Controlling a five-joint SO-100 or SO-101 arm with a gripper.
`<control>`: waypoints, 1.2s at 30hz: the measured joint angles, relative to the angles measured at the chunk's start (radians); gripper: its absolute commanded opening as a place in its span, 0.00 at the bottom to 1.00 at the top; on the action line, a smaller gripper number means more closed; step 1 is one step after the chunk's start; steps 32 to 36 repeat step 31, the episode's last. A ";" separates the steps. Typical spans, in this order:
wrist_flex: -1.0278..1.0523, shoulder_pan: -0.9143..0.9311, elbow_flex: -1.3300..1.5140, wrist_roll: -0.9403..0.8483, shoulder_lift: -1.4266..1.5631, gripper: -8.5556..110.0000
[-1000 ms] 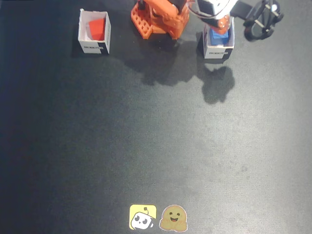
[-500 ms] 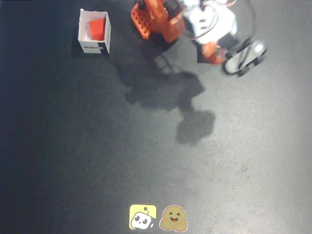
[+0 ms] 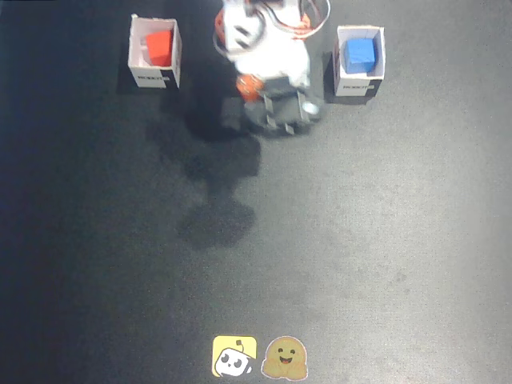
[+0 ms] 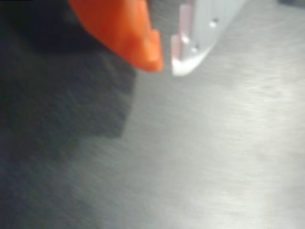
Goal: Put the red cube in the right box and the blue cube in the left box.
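Observation:
In the fixed view the red cube (image 3: 160, 46) lies inside the white box (image 3: 154, 74) at the upper left. The blue cube (image 3: 360, 54) lies inside the white box (image 3: 358, 83) at the upper right. The arm's wrist (image 3: 276, 108) hangs between the two boxes, blurred, over the dark mat. In the wrist view my gripper (image 4: 167, 67) shows an orange fingertip (image 4: 147, 52) and a white fingertip (image 4: 186, 59) nearly touching, with nothing between them. Neither cube appears in the wrist view.
The orange arm base (image 3: 240, 32) sits at the top centre between the boxes. Two small stickers, one yellow (image 3: 234, 357) and one brown (image 3: 286, 358), lie near the mat's bottom edge. The arm's shadow (image 3: 216, 192) falls on the mat.
The arm has swung left from above the right-hand box to the middle. The blue cube, earlier under the gripper, now lies uncovered in that box.

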 measured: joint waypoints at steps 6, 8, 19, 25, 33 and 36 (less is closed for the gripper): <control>0.003 0.015 0.118 -0.008 0.156 0.07; -0.015 0.028 0.150 -0.002 0.167 0.07; -0.035 0.044 0.178 0.012 0.170 0.07; -0.035 0.051 0.178 0.012 0.170 0.07; -0.035 0.052 0.178 -0.009 0.170 0.07; -0.035 0.052 0.178 -0.009 0.170 0.07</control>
